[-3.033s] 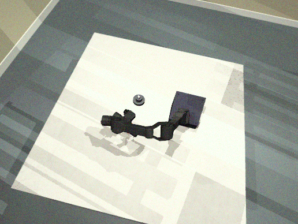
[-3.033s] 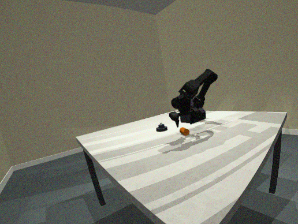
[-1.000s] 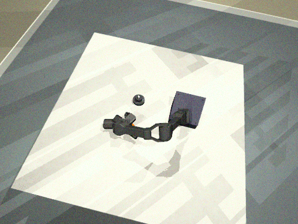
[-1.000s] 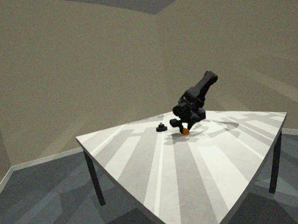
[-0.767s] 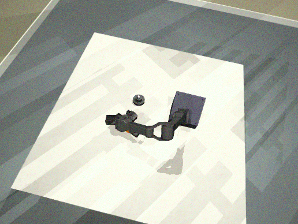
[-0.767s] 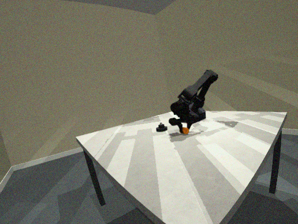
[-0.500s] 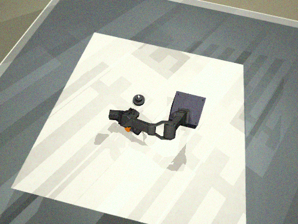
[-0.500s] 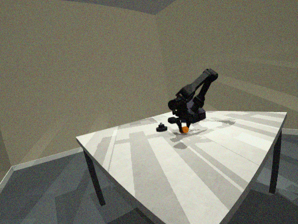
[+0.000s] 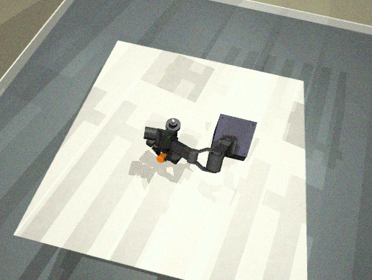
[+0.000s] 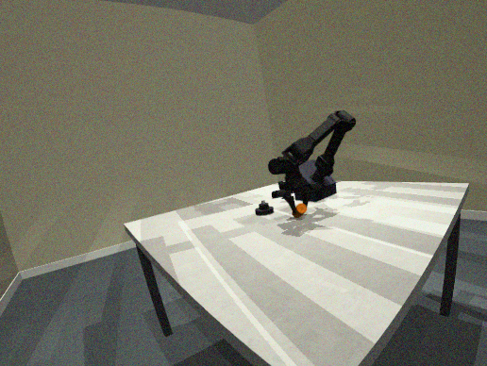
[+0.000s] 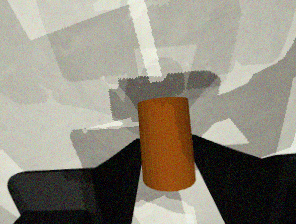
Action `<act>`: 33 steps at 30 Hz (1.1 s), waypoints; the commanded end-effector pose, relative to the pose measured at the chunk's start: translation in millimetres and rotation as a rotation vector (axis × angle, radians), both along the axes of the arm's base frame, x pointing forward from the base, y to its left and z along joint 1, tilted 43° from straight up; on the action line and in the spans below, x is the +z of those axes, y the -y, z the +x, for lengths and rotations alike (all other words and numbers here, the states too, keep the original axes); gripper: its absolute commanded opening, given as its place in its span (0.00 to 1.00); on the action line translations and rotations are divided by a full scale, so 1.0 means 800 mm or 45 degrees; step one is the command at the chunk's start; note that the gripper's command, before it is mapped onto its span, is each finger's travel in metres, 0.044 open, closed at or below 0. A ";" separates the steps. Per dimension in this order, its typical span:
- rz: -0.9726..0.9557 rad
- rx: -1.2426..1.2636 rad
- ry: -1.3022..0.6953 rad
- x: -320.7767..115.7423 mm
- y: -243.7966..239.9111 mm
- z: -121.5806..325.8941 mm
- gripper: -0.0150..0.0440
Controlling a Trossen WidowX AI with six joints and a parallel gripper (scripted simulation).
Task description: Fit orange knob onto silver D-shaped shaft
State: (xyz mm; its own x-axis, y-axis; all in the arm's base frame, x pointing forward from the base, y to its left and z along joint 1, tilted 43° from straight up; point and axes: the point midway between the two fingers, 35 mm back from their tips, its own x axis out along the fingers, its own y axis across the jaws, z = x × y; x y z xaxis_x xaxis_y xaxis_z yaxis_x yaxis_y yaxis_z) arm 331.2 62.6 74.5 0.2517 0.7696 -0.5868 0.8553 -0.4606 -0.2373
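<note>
The orange knob (image 9: pixel 161 158) (image 10: pixel 301 208) (image 11: pixel 166 145) is between the fingers of my gripper (image 9: pixel 164 156) (image 10: pixel 300 210) (image 11: pixel 164 141), which is shut on its sides. The knob appears raised a little above the table, with its axis tipped well over from upright. One round end faces the exterior view, and no hole can be made out. The round dark pedestal (image 9: pixel 176 128) (image 10: pixel 264 211) stands upright on the table, apart from the knob. Its small silver shaft (image 9: pixel 173 121) (image 10: pixel 263 203) points up. The shaft's flat side is too small to tell. The wrist view does not show the pedestal.
The arm's base (image 9: pixel 238 131) (image 10: pixel 326 191) stands on the white table (image 9: pixel 216 245) (image 10: pixel 283 283). In the top view, the pedestal is just beyond the arm's wrist, which partly overlaps its near edge. Shadows and light patches cross the table top.
</note>
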 end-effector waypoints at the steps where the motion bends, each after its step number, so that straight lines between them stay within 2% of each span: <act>1: 0.076 -0.019 0.047 -0.003 0.004 -0.004 0.56; 33: 0.565 -0.157 0.307 -0.029 0.024 -0.021 0.56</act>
State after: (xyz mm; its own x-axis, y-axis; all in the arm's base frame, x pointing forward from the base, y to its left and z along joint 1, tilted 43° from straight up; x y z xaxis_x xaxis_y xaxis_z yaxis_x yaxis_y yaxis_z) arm 317.4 44.2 54.3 0.4349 0.8863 -0.1593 0.8570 -0.4617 -0.2290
